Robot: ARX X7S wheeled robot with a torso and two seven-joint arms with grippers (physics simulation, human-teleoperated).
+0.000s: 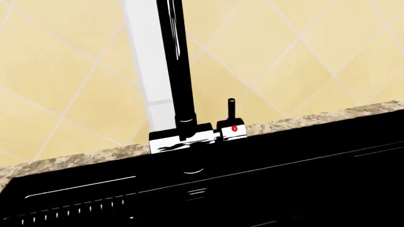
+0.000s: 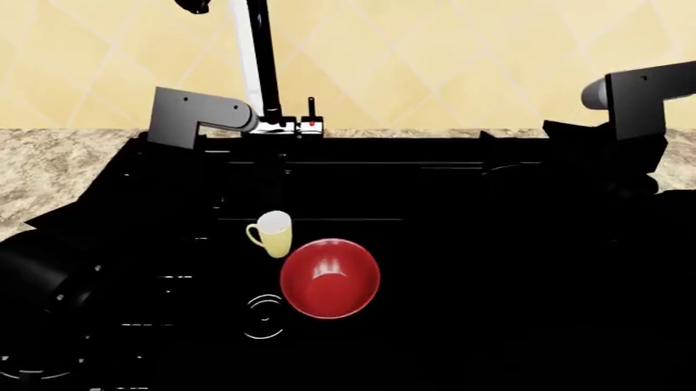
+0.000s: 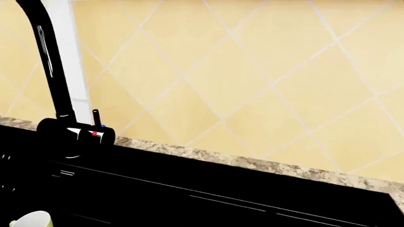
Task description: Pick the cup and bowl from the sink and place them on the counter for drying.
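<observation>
1. Sink fills most of the head view, a glossy black basin set into the speckled worktop, with the yellow diamond-tiled wall behind it.
2. We see the pale yellow cup standing upright inside the basin, its white inside facing up and its loop handle turned toward the robot's left.
3. The red bowl sits upright just beside the cup, on its near right side; we cannot tell whether the two touch.
4. A round drain ring lies just to the left of the bowl.
5. The tall black faucet rises at the back edge of the sink, with a small lever marked by a red dot next to its base.
6. We see the grey link of the left arm over the back left of the sink and that of the right arm over the back right, both well apart from the cup and bowl.
7. Neither end effector shows clearly in any view, dark against the black basin, so we cannot tell how far open either is or whether it holds anything.
8. The right wrist view catches the cup's rim at one corner, below the faucet base.
</observation>
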